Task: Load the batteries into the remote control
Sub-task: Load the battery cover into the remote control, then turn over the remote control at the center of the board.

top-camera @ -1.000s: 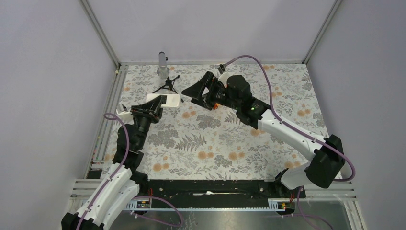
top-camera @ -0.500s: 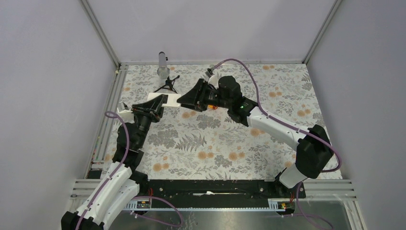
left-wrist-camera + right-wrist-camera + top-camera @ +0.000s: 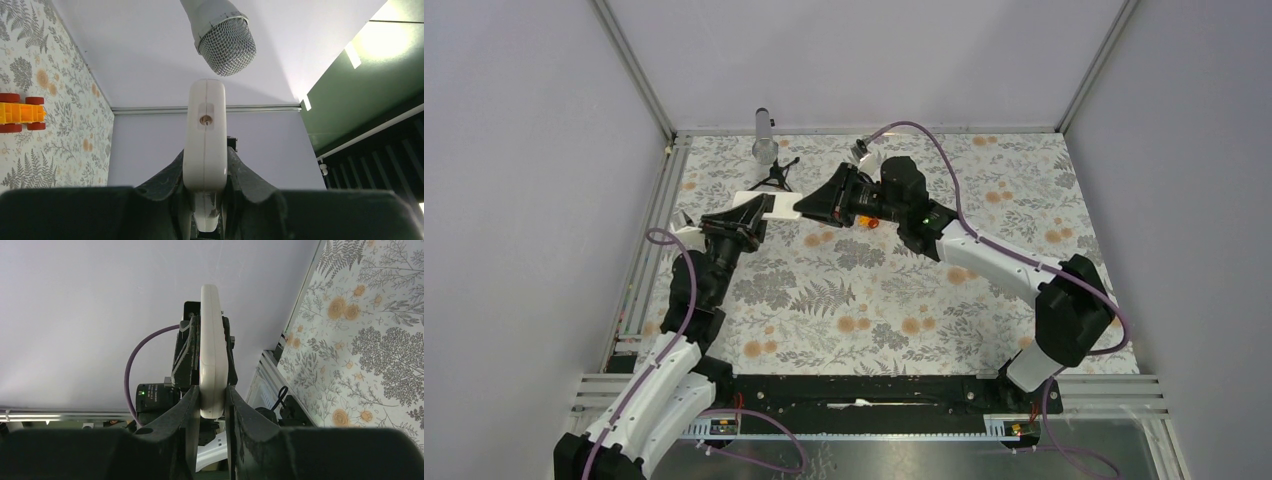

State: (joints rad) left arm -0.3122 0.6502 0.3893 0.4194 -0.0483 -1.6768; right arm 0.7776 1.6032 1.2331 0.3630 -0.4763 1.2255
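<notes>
White remote control (image 3: 205, 125) held by left gripper (image 3: 205, 167) and right gripper (image 3: 212, 396).

White remote control (image 3: 205, 135), orange toy car (image 3: 20, 112) with red wheels, grey-and-orange floral tabletop (image 3: 874, 300).

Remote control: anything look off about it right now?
Slightly odd: the remote control is clamped by both arms at once, left gripper on one end and right gripper on the other, edge-on between the fingers in both wrist views. No damage shows. No batteries appear in any view.
</notes>
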